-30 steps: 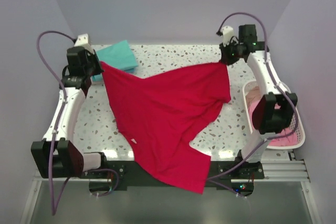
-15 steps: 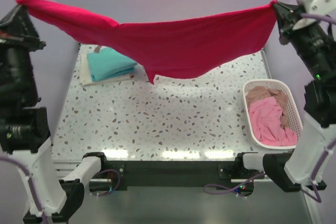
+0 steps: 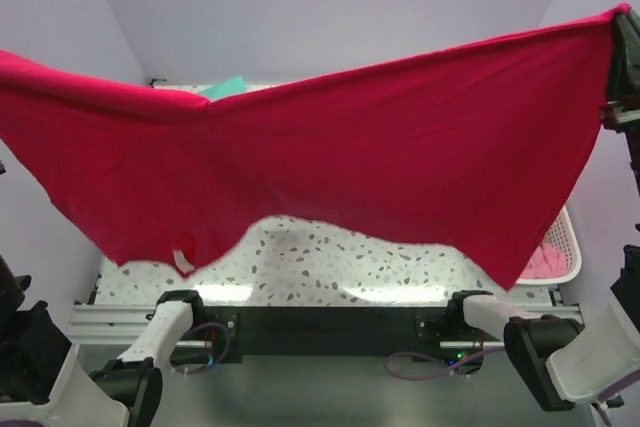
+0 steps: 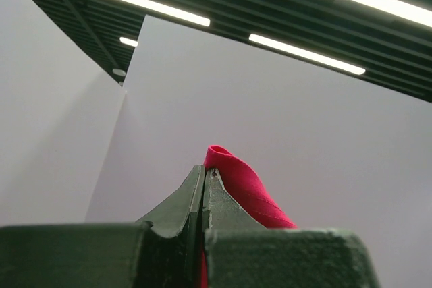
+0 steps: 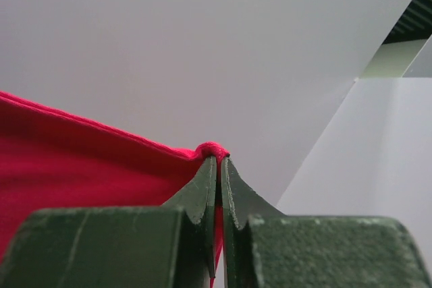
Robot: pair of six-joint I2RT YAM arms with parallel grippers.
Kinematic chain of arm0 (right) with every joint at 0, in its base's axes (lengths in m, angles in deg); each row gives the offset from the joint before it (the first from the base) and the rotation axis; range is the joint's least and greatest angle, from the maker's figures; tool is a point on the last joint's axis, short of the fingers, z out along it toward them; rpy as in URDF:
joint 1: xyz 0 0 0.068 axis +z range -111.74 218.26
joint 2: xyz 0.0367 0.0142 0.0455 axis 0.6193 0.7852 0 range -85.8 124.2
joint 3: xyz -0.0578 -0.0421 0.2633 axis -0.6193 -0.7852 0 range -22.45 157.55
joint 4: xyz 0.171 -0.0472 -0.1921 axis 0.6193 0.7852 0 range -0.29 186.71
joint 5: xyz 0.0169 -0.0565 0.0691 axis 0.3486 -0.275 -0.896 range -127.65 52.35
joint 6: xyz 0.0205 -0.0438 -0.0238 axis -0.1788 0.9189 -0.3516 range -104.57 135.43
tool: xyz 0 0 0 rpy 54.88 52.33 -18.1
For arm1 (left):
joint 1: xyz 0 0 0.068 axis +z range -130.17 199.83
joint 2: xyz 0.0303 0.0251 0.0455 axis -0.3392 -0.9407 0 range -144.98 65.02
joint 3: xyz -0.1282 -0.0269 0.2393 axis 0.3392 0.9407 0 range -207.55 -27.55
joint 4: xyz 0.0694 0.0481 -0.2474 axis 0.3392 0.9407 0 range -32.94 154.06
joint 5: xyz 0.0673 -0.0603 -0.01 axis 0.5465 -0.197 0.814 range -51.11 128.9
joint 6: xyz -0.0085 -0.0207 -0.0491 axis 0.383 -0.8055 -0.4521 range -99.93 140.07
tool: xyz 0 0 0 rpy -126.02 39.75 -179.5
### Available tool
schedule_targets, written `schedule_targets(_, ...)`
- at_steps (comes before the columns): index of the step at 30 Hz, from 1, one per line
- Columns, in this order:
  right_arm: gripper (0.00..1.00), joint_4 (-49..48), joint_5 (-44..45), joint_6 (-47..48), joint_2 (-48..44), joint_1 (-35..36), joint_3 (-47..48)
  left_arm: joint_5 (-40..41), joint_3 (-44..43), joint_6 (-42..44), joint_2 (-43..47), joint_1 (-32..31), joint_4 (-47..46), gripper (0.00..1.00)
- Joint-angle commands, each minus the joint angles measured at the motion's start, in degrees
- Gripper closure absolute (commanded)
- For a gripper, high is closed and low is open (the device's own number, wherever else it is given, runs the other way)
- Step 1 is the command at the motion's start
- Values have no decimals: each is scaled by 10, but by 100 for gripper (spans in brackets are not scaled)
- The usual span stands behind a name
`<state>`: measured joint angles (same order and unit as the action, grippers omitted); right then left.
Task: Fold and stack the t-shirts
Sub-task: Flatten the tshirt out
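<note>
Red t-shirt [image 3: 380, 157]: no longer draped on the table [image 3: 330, 257]. It now hangs high above the table, stretched between left gripper [image 4: 204, 179] and right gripper [image 5: 219, 165], spread wider than half a second ago, screening the table's far half and most of the basket [image 3: 572, 247].

One red t-shirt [image 3: 380, 167], one teal t-shirt [image 3: 226, 86], one basket [image 3: 573, 247], two claws [image 4: 204, 169] [image 5: 219, 159].

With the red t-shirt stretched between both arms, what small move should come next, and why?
Probably lower both ends together, laying it flat on the table: the red t-shirt hangs spread in mid-air, one end pinched by the left tool, the other by the right tool.
</note>
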<state>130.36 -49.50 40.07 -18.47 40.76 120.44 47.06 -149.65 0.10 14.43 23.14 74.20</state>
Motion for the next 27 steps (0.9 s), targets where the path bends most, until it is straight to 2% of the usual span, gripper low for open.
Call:
schedule_targets(1, 100, -7, 31, 7, 15, -1, -51, 1, 33, 7, -1, 2, 3, 100)
schedule_targets(4, 100, -18, 3, 1, 0, -1, -152, -20, 134, 5, 14, 2, -7, 100)
schedule_targets(6, 100, -37, -35, -13, -17, -1, -258, -38, 204, 4, 37, 2, -36, 100)
schedule_targets(7, 100, -40, -54, -29, -22, -1, -291, -65, 280, 3, 45, 2, -60, 100)
schedule_targets(9, 100, -51, -84, -50, -25, -1, -390, -104, 356, 0, 61, 2, -83, 100)
schedule_targets(10, 100, -57, -111, -54, -26, -1, -423, -137, 432, -2, 64, 2, -91, 100)
schedule_targets(11, 100, -71, -120, -64, -28, -1, -460, -155, 474, -10, 66, 2, -118, 100)
schedule_targets(12, 100, -109, -124, -66, -29, -1, -537, -171, 517, -10, 69, 2, -134, 100)
schedule_targets(13, 100, -128, -129, -63, -27, -1, -572, -192, 599, -11, 67, 2, -151, 100)
schedule_targets(15, 100, -197, -127, -57, -16, -1, -669, -199, 680, -10, 52, 2, -229, 100)
schedule_targets(16, 100, -220, -121, -51, 12, -1, -694, -191, 744, -9, 41, 2, -252, 100)
schedule_targets(17, 100, -238, -120, -50, 32, -1, -713, -189, 772, -12, 24, 2, -306, 100)
schedule_targets(20, 100, -321, -112, -46, 143, -1, -749, -185, 818, -3, -80, 1, -397, 100)
schedule_targets(21, 100, -340, -109, -44, 181, -1, -741, -181, 817, 4, -146, 1, -412, 100)
schedule_targets(23, 100, -342, -103, -48, 282, -1, -694, -177, 796, 20, -210, 1, -447, 100)
schedule_targets(24, 100, -336, -101, -44, 311, -1, -678, -170, 785, 27, -266, 1, -452, 100)
schedule_targets(27, 100, -335, -85, -43, 394, -1, -622, -162, 738, 41, -347, 2, -458, 100)
